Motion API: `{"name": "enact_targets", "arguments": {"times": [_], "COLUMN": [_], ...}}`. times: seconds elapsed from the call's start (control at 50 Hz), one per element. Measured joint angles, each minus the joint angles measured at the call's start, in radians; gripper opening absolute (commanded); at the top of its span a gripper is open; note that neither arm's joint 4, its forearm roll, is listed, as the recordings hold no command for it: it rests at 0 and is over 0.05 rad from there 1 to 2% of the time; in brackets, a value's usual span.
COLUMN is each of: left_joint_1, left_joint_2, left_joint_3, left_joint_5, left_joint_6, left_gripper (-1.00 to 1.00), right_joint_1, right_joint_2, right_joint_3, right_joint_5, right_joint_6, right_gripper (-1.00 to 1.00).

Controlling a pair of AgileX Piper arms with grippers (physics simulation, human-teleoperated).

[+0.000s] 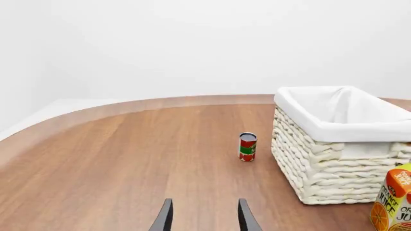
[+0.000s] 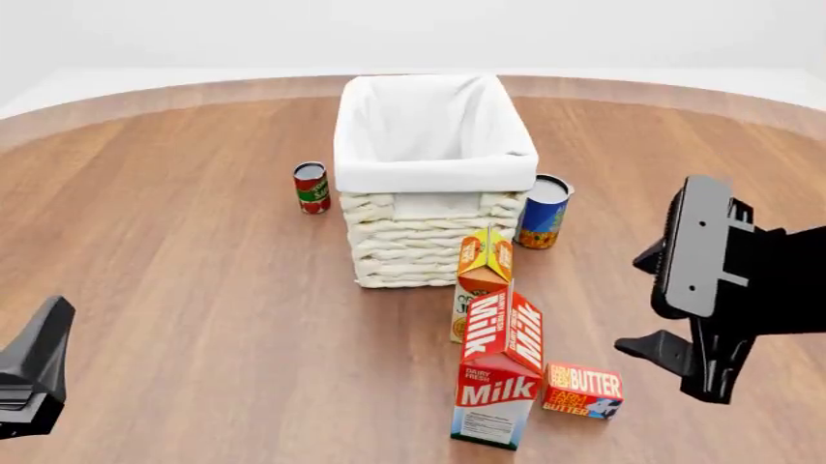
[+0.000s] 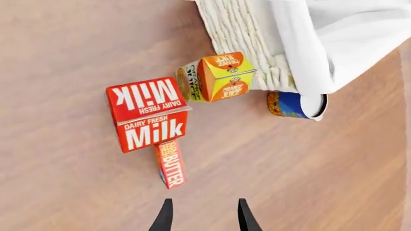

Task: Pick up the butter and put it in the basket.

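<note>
Wood-grain table (image 2: 193, 290) filled most of the front view, brown planks running diagonally, with a curved far edge. A pale band (image 1: 70, 108) followed that curve just beyond the wood. Behind it stood a plain white wall (image 1: 205, 43), no windows or furniture visible. Light was soft and even, with faint shadows on the tabletop.

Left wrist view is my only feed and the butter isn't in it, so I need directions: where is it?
Observer: The small flat red-orange butter box lies beside the tall red milk carton, on its right in the front view.
Operator: Which end effector is closer?
Observer: The right end effector, open, pointing toward it.
Operator: Anything in the basket?
Observer: The cream-white wicker basket shows only its white cloth lining.
</note>
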Motion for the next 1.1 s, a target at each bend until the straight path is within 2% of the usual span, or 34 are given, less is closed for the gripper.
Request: {"name": "enact_targets", "arguments": {"times": [0.2,0.52,0.82,1.1], "left_joint_1": [0.0,0.0,0.0,0.0], "left_joint_2": [0.0,0.0,0.0,0.0], "left_joint_3": [0.0,0.0,0.0,0.0], "left_joint_5": [0.0,0.0,0.0,0.0], "left_joint_6": [0.0,0.0,0.0,0.0], "left_gripper": [1.0,1.0,1.0,1.0], "right_joint_1": [0.036,-0.014,-0.048,-0.048], "right_joint_2": [0.026,0.035,0.07,0.154], "right_joint_3": [0.032,0.087,0.134,0.146], "right_joint_5": [0.024,0.031,-0.01,-0.086], "right_joint_6": [-0.006,-0.06,-0.086,-0.077], "right_gripper": [1.0,1.0,1.0,1.0]}}
